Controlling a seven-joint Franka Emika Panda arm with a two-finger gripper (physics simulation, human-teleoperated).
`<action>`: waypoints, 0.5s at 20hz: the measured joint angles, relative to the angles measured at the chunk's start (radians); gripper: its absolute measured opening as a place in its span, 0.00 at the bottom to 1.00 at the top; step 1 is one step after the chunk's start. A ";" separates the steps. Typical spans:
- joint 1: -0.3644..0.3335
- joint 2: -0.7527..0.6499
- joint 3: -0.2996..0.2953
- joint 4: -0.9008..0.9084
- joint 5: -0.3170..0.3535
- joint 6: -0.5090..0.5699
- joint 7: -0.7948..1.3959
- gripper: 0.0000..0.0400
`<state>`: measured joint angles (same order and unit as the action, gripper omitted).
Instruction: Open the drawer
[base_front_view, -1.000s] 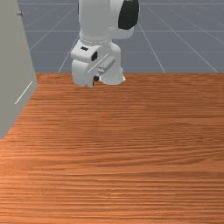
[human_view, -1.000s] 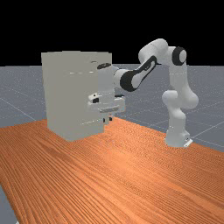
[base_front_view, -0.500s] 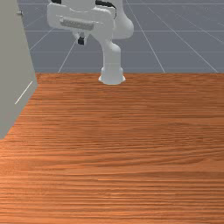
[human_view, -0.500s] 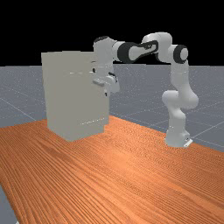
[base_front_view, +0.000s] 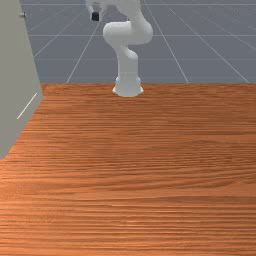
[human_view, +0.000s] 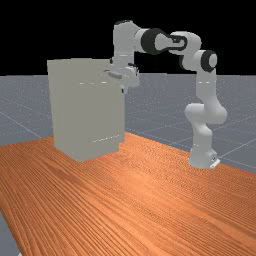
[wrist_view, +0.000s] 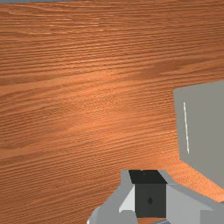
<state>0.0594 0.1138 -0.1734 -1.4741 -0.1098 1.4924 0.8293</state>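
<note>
One gripper (human_view: 124, 90) hangs upper ctr. in the far view, can't tell if open or shut, nr. the grey drawer cabinet (human_view: 82, 112), left of ctr. on the wood tbl. (human_view: 135, 200)

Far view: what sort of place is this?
Likely a simulated robot test scene, not a real room: gridded floor running to a black backdrop, plus one arm and a plain grey cabinet.
</note>
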 joint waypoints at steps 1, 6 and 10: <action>-0.005 -0.003 -0.007 0.056 0.000 -0.013 -0.001 0.00; -0.065 0.014 -0.060 0.292 0.014 -0.057 -0.003 0.00; -0.158 0.123 -0.119 0.551 0.040 -0.156 -0.060 0.80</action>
<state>-0.0990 0.2366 -0.2926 -0.9235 -0.0701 1.3368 0.7695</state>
